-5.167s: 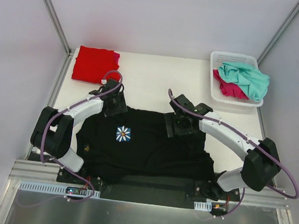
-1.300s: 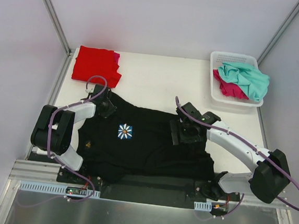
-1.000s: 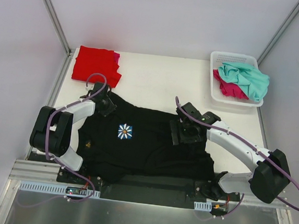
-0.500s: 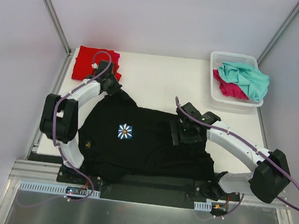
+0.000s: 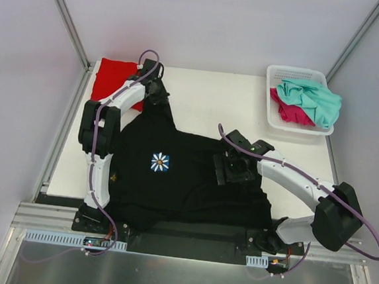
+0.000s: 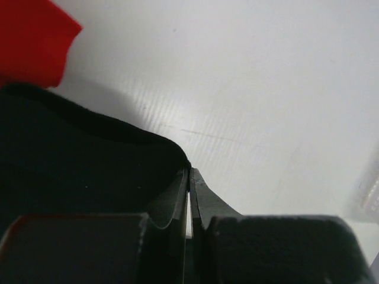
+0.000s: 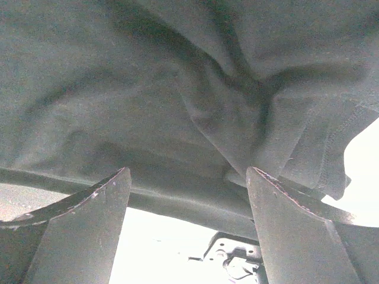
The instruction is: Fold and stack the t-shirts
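While I spread the black t-shirt (image 5: pixel 179 181) flat in the middle of the table (image 5: pixel 207 97), my left gripper (image 5: pixel 159 98) pinched its corner tight beside the red t-shirt (image 5: pixel 111 76). My right gripper (image 5: pixel 235 167) stood wide open at the other side, pinching nothing. Next, I think that side needed pulling flat too. A moment before, the left gripper was nearer me.

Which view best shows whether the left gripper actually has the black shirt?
Left wrist: the left gripper is shut, with the black shirt pinched by its edge at the tips. The top view shows it at the shirt's far corner, fingers too small to judge. The right wrist sees mostly black cloth.
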You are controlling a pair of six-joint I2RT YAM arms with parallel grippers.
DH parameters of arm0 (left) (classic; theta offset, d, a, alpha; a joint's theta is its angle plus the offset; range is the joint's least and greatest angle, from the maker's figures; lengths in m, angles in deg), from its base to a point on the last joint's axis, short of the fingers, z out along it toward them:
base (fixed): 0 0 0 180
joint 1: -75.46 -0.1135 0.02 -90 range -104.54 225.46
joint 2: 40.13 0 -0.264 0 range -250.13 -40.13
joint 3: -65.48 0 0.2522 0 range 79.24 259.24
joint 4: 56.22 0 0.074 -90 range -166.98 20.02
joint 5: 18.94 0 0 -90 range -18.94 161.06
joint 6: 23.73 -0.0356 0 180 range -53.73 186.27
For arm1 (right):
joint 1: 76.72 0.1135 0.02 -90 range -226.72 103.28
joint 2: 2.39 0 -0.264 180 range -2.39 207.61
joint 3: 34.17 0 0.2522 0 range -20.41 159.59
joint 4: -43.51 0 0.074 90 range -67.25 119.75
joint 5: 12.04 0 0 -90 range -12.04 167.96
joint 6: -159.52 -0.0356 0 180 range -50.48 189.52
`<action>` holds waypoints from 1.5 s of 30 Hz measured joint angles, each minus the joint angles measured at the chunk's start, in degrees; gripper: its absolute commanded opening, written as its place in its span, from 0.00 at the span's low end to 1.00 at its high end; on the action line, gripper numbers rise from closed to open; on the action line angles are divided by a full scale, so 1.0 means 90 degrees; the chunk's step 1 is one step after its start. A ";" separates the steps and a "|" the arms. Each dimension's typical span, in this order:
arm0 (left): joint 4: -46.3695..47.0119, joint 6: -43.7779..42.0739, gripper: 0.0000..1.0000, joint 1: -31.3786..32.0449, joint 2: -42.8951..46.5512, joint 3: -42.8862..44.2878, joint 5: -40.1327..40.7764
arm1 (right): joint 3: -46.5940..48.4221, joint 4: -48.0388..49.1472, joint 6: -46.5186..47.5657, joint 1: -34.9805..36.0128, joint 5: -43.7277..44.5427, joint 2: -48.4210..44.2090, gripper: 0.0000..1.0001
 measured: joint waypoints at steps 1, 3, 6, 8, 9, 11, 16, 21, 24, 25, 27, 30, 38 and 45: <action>-0.0053 -0.0015 0.00 0.0027 -0.0134 0.0187 -0.0017 | 0.0007 0.0010 0.0002 0.0000 -0.0022 0.0017 0.82; -0.0151 -0.0056 0.00 0.0090 -0.0393 0.0559 -0.0124 | 0.0010 0.0041 0.0000 0.0000 -0.0061 0.0041 0.82; -0.0185 -0.0124 0.00 0.0172 -0.0702 0.0913 -0.0282 | 0.0010 0.0070 0.0000 0.0000 -0.0117 0.0049 0.82; -0.0211 -0.0151 0.13 0.0194 -0.0862 0.1042 -0.0352 | 0.0010 0.0085 0.0000 0.0000 -0.0146 0.0049 0.82; -0.0228 -0.0158 0.29 0.0209 -0.0933 0.1088 -0.0391 | 0.0010 0.0092 0.0002 0.0000 -0.0153 0.0049 0.82; -0.0260 -0.0214 0.40 0.0216 -0.1054 0.1132 -0.0471 | 0.0010 0.0095 0.0002 0.0000 -0.0160 0.0049 0.82; -0.0432 -0.0260 0.66 0.0243 -0.1353 0.1304 -0.0505 | 0.0010 0.0095 0.0002 0.0000 -0.0160 0.0049 0.82; -0.0529 -0.0335 0.78 0.0245 -0.1477 0.1494 -0.0469 | 0.0010 0.0136 -0.0005 -0.0002 -0.0158 0.0049 0.82; -0.0503 -0.0342 0.80 0.0245 -0.1324 0.1270 -0.0418 | 0.0010 0.0233 -0.0005 -0.0034 -0.0165 0.0049 0.83; -0.0459 -0.0347 0.80 0.0245 -0.1168 0.1027 -0.0408 | 0.0010 0.0274 -0.0005 -0.0073 -0.0206 0.0053 0.83; -0.0522 -0.0340 0.83 0.0255 -0.0690 0.0369 -0.0323 | 0.0124 0.0287 0.0000 -0.0289 -0.0364 0.0143 0.83; -0.0692 -0.0406 0.99 0.0282 0.0257 -0.0646 -0.0087 | 0.0573 0.0330 0.0075 -0.0729 -0.0525 0.0561 0.82; -0.1022 -0.0826 0.99 0.0498 0.2363 -0.1185 0.0396 | 0.1707 0.0670 0.0444 -0.1282 -0.0794 0.2127 0.80; -0.1107 -0.0566 0.99 0.1195 0.3917 -0.2708 0.0546 | 0.2348 0.0816 0.0595 -0.2200 -0.1443 0.3344 0.79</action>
